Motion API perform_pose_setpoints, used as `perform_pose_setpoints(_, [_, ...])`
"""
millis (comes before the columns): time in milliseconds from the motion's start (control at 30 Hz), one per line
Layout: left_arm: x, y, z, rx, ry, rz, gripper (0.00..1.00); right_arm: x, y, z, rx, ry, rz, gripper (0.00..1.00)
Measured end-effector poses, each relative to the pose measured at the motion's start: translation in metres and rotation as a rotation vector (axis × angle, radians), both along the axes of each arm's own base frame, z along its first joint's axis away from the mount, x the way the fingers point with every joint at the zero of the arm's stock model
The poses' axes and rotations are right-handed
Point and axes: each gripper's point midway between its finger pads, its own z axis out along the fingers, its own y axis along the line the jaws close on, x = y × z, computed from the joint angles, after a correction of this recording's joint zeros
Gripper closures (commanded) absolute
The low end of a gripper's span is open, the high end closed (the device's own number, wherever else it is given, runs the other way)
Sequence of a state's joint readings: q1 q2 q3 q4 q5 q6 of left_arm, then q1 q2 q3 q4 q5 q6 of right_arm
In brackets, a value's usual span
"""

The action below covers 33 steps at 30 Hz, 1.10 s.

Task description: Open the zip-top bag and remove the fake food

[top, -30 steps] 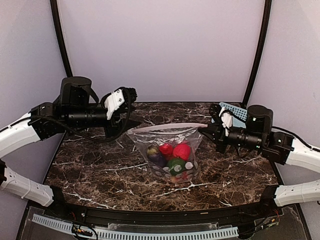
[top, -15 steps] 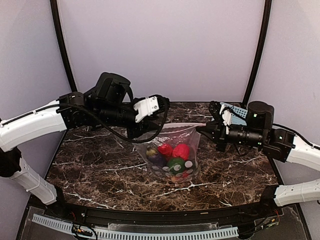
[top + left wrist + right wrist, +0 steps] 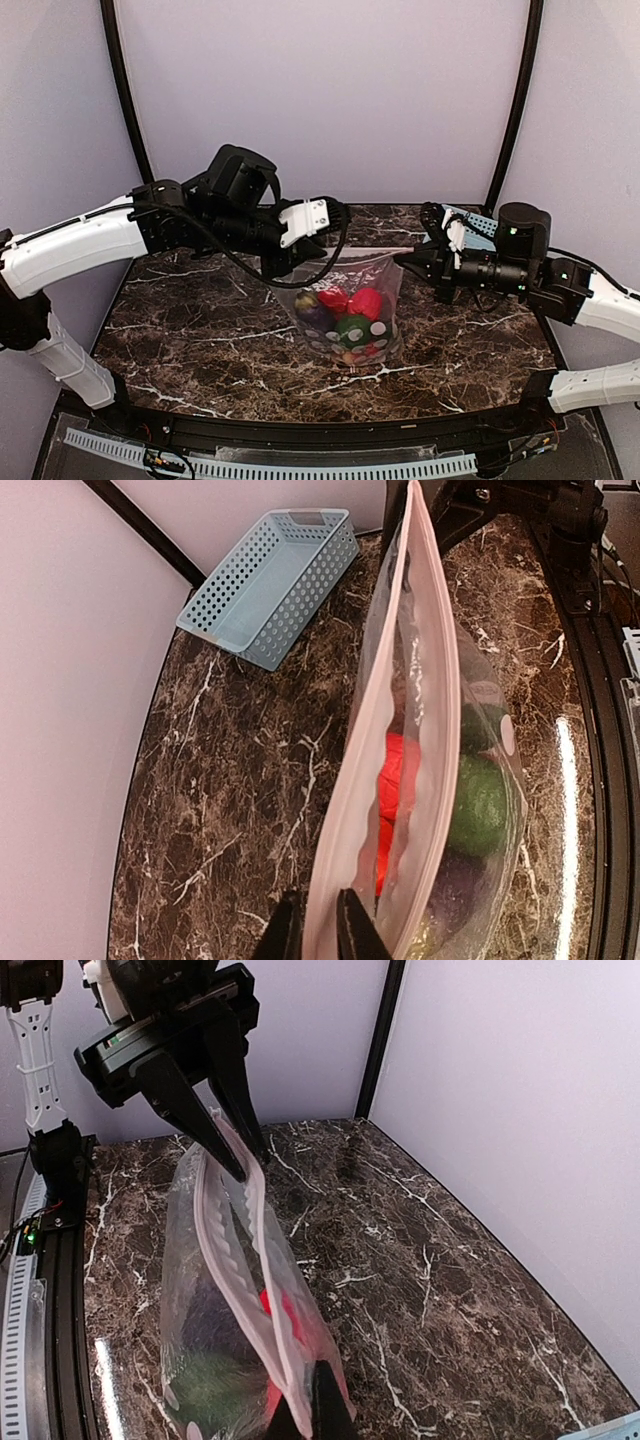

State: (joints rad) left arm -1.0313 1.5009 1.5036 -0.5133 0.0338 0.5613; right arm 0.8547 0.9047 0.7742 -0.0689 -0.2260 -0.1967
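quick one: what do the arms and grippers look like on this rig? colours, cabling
Left arm and right arm: white shells, black cylindrical joints, looping black cables. Left gripper and right gripper: mostly black bodies, black tapered fingers.

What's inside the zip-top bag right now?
The zip-top bag holds fake food: two red pieces, a green one and a dark purple one. Smaller pieces beneath them are too covered to identify.

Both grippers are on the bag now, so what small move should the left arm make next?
Probably tug the left gripper gently sideways, across the strip: it is closing around the zip-top bag's strip opposite the right gripper's hold, and the fake food sits inside.
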Motion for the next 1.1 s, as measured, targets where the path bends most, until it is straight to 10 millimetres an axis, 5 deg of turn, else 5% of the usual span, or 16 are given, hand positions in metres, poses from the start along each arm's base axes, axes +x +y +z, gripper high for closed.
perform_pose_setpoints(233, [-0.002,-0.002,-0.005,0.015,0.014,-0.016,0.99,-0.001,-0.003,0.004,0.007,-0.009,-0.008,1.00])
perform_pose_setpoints(600, [0.012,0.004,0.004,-0.046,0.044,0.069,0.99,0.012,0.000,0.000,0.000,-0.015,-0.051,1.00])
perform_pose_setpoints(833, [0.031,0.041,0.010,-0.113,0.091,0.241,0.99,0.046,0.038,-0.012,-0.033,0.010,-0.055,1.00])
perform_pose_setpoints(1100, [0.051,0.106,0.043,-0.252,0.086,0.464,0.99,0.089,0.101,0.021,0.027,-0.030,-0.006,1.00])
